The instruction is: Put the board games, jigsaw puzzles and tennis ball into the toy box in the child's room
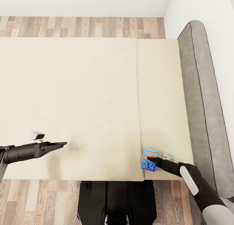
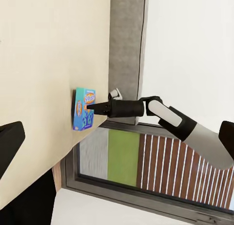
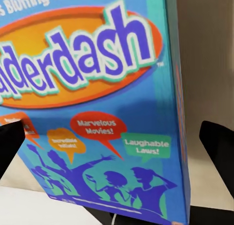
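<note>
A light blue board game (image 1: pixel 149 159) with an orange oval logo lies on the beige bed (image 1: pixel 81 88), near its front edge by the seam between the two mattress sections. My right gripper (image 1: pixel 152 160) is down at the box and open. In the right wrist view its dark fingertips (image 3: pixel 219 152) stand wide apart on either side of the board game (image 3: pixel 107 103), which shows close up. My left gripper (image 1: pixel 62 143) hovers open over bare mattress far to the left of the box, holding nothing. From the left wrist view the board game (image 2: pixel 84 108) shows with the right arm reaching to it.
A low grey headboard (image 1: pixel 201 88) runs along the bed's right side against the white wall. Wood-plank floor (image 1: pixel 81 26) lies beyond the bed and at its near edge, where my dark base (image 1: pixel 113 202) stands. A grey-framed window (image 2: pixel 146 166) shows in the left wrist view.
</note>
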